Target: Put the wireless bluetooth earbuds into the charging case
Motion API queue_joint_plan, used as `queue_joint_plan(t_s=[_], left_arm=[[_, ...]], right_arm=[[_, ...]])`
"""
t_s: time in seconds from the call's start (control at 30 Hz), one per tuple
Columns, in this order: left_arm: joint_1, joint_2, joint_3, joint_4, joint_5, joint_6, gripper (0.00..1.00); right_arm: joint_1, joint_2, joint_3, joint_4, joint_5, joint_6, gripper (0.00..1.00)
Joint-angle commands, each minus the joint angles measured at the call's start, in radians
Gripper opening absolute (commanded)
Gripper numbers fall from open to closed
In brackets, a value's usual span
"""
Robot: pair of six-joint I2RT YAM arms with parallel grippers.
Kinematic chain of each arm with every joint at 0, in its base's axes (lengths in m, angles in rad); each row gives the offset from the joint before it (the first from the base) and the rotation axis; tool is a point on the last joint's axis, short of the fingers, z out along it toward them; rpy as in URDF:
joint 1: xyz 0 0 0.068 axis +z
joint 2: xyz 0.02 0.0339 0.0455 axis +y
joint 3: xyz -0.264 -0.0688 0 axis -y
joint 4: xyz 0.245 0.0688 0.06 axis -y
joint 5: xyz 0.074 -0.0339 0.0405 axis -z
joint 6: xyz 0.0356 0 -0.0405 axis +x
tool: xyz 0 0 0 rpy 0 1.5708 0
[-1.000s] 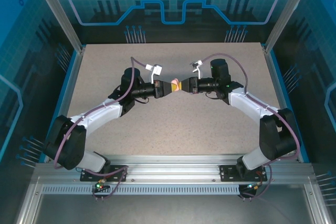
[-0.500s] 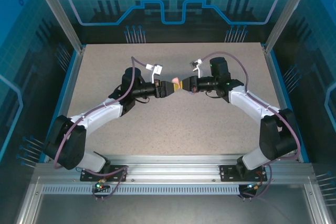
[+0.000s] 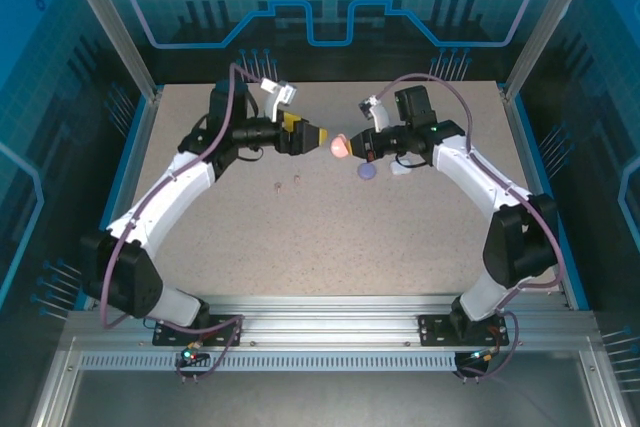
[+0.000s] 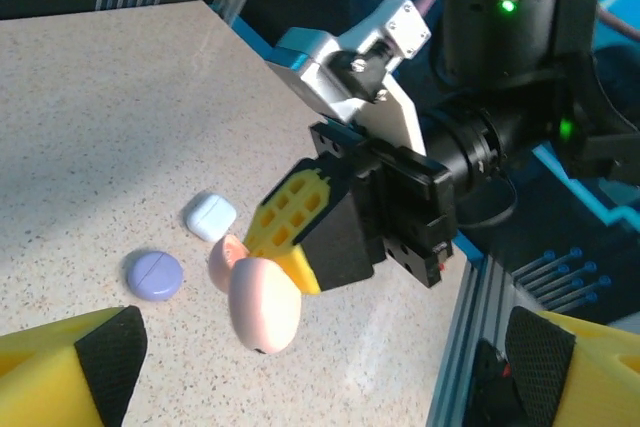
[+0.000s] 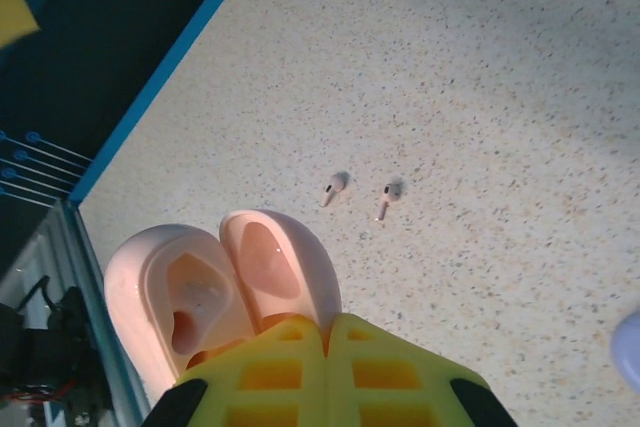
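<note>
Two tiny earbuds lie loose on the bench, apart from every case. Farther back rest a purple case and a white case. Beyond them the right pincer pinches the open pink case. The left pincer stands spread, facing it.

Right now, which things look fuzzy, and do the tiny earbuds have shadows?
Right wrist view: the pink case looks soft up close; both earbuds are sharper, each with a small dark shadow. Left wrist view: the yellow fingers in the bottom corners are blurry.
</note>
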Motion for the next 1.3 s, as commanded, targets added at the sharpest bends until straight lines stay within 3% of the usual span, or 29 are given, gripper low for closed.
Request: queue_joint_plan(t_s=[0.0, 0.17, 0.47, 0.67, 1.27], left_arm=[[0.004, 0.099, 0.114, -0.365, 0.099, 0.230, 0.92], [0.004, 0.224, 0.267, -0.578, 0.154, 0.345, 0.81], [0.005, 0.298, 0.325, -0.606, 0.209, 0.376, 0.60], [0.004, 0.331, 0.346, -0.599, 0.264, 0.365, 0.55], [-0.004, 0.365, 0.389, -0.654, 0.286, 0.403, 0.42]], right_arm=[[-0.007, 0.037, 0.091, -0.113, -0.005, -0.146, 0.00], [0.018, 0.102, 0.208, -0.227, -0.043, -0.236, 0.00], [0.033, 0.101, 0.244, -0.266, -0.085, -0.256, 0.00], [0.054, 0.108, 0.259, -0.275, -0.091, -0.257, 0.00], [0.089, 0.152, 0.321, -0.338, -0.050, -0.291, 0.00]])
